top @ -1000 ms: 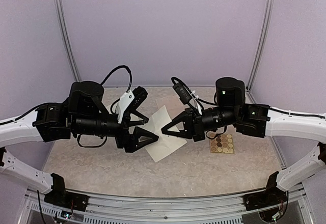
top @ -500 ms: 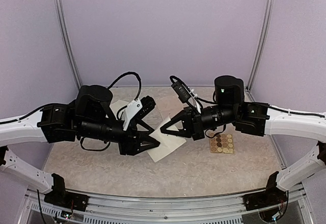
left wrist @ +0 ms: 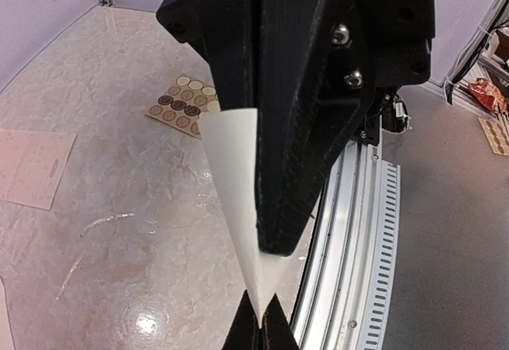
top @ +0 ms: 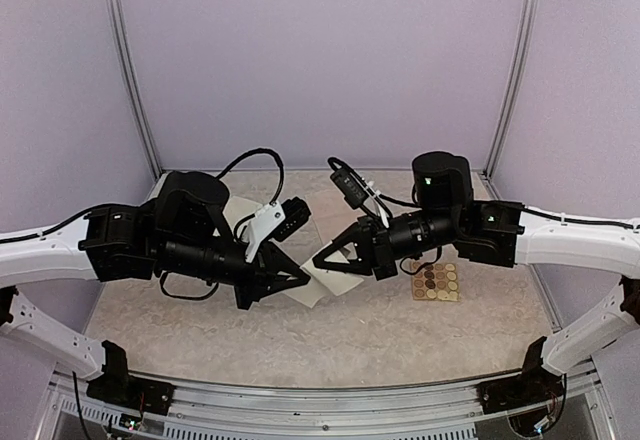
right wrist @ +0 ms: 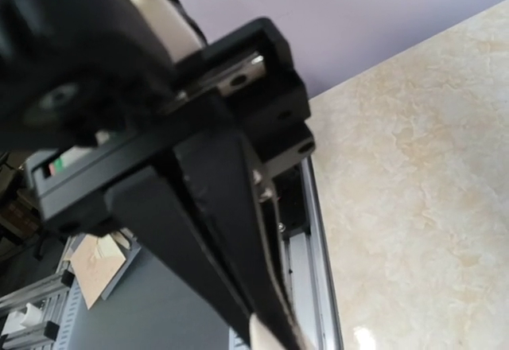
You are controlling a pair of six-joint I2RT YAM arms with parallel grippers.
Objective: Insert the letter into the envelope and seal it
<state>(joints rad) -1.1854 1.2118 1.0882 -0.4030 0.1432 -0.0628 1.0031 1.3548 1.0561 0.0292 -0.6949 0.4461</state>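
The cream envelope (top: 338, 280) hangs over the table's middle between both arms. My left gripper (top: 303, 281) is shut on its left corner; in the left wrist view the envelope (left wrist: 235, 175) narrows down into my shut left gripper (left wrist: 259, 324). My right gripper (top: 318, 260) is shut on the envelope's upper edge, and its black finger (left wrist: 298, 143) lies against the paper. In the right wrist view a sliver of envelope (right wrist: 262, 336) shows at the tips of the right gripper (right wrist: 278, 330). A pinkish-beige sheet, the letter (left wrist: 32, 167), lies flat on the table behind the envelope and my right gripper.
A small tan sheet of round brown stickers (top: 435, 282) lies on the table right of the envelope, also visible as the sticker sheet (left wrist: 184, 105). The marble-patterned table (top: 380, 335) ends at a metal rail (top: 320, 395) at the near edge. Purple walls enclose the back and sides.
My left gripper moved right to the envelope and went from open to shut on its corner. The right gripper, still shut on the envelope, barely moved.
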